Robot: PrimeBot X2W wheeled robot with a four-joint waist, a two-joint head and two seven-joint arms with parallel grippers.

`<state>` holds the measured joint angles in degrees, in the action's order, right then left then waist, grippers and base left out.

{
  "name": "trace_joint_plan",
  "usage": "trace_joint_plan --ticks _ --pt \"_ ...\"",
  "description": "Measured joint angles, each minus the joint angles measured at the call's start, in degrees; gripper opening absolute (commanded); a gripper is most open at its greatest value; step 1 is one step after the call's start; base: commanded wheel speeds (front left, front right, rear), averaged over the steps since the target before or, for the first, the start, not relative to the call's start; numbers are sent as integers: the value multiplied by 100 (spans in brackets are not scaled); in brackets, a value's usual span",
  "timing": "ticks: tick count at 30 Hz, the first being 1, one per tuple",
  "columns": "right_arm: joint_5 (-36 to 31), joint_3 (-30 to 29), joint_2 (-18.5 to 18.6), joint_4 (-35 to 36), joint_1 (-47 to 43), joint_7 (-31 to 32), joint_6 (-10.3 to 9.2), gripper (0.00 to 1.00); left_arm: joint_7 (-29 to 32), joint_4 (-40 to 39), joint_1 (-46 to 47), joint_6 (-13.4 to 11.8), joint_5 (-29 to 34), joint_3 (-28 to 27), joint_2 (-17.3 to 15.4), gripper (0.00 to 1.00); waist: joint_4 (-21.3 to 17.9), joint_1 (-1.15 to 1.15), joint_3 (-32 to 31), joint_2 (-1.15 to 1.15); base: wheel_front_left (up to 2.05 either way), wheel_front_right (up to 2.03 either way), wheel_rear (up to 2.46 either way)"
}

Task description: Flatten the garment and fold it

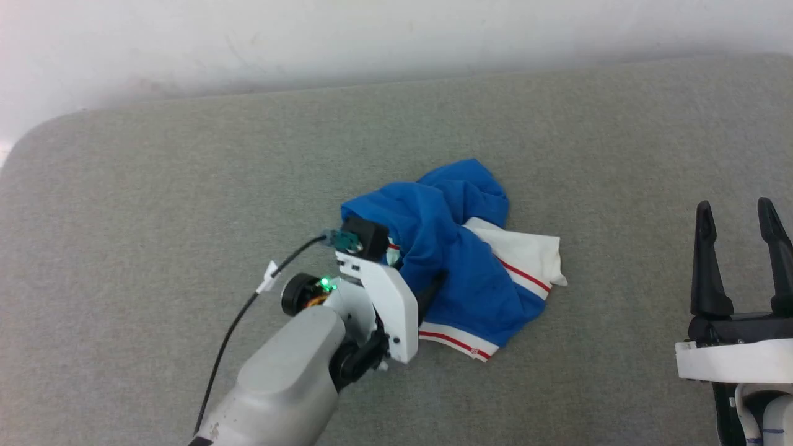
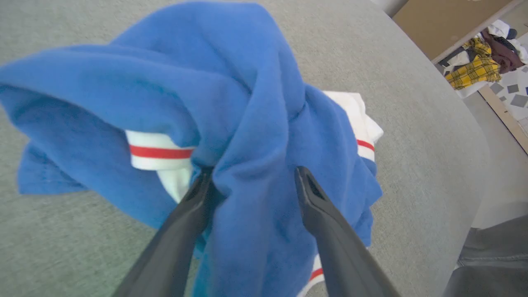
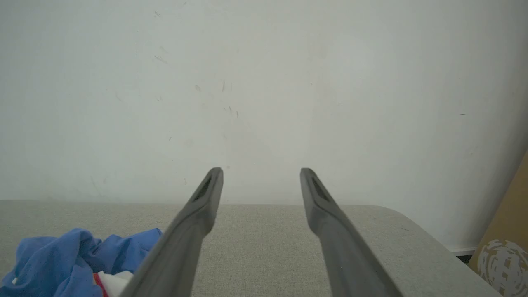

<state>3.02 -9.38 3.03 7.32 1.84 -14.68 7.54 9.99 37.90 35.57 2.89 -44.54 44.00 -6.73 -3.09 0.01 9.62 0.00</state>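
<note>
Royal-blue garment (image 1: 458,260), heaped and twisted near the middle of the grey padded surface (image 1: 186,186), a little toward the robot's right. White sleeve (image 1: 526,257) with red stripes spilling out on the right side of the heap; striped white trim (image 1: 455,342) along the near edge. Soft, light, limp knit by the look of it: no holding of shape, sure to sag and trail from any pinch, likely to cling a little to the fabric pad rather than slide. Nothing fragile about it. Best taken at a firm seam, the striped hem or a sleeve cuff, so as to lift one layer and not a wad; unwise, in this judgement, to grab the blue ridge in the middle, where several folds overlap. Down on the heap's left side, the left gripper (image 2: 252,175), fingers spread wide astride a raised blue fold and not closed on it, one finger against the cloth, the other just beside it. Hard to tell whether the tips reach the pad beneath. Well apart at the lower right, the right gripper (image 1: 735,207), wide open and holding nothing, pointed toward the pale wall (image 3: 264,82). Flattening not yet begun: one crumpled mound, no edge laid out.
</note>
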Motion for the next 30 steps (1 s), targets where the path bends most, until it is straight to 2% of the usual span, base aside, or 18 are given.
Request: trace_joint_plan --ticks 5,8,9,14,16,19,23,27,30 --pt "0 2 -1 -1 -3 -1 0 100 -390 -237 104 55 -35 -149 -27 100 131 0 -127 0 0 0 0" --pt "0 12 0 0 -13 -1 0 100 -730 -654 99 -4 -7 -275 -180 100 197 0 -237 0 0 0 0" --pt "1 15 0 3 -33 -3 0 100 -1023 -1017 62 -191 100 -407 -368 100 240 0 -308 0 0 0 0" --pt "2 23 0 24 -124 -3 0 100 -1905 -2040 -478 -806 479 -760 -982 100 312 -1 -446 0 0 0 0" --pt "12 24 0 31 -174 -3 0 100 -2220 -2443 -869 -1066 523 -1005 -1140 100 322 -1 -478 0 0 0 0" --pt "30 19 0 34 -280 -3 0 100 -2425 -3033 -1451 -1279 728 -1279 -1374 100 330 -1 -472 0 0 0 0" --pt "60 16 -1 0 -371 -4 0 100 -2466 -3956 -2214 -1629 1408 -2054 -1411 100 340 -1 -451 0 0 0 0" --pt "86 69 -1 -58 -482 -2 0 100 -2472 -4717 -3078 -1760 2529 -2629 -1305 100 347 -1 -457 0 0 0 0" --pt "130 126 -1 -132 -574 -2 0 100 -2471 -4874 -3783 -1766 2902 -2889 -1083 100 338 -1 -488 0 0 0 0"
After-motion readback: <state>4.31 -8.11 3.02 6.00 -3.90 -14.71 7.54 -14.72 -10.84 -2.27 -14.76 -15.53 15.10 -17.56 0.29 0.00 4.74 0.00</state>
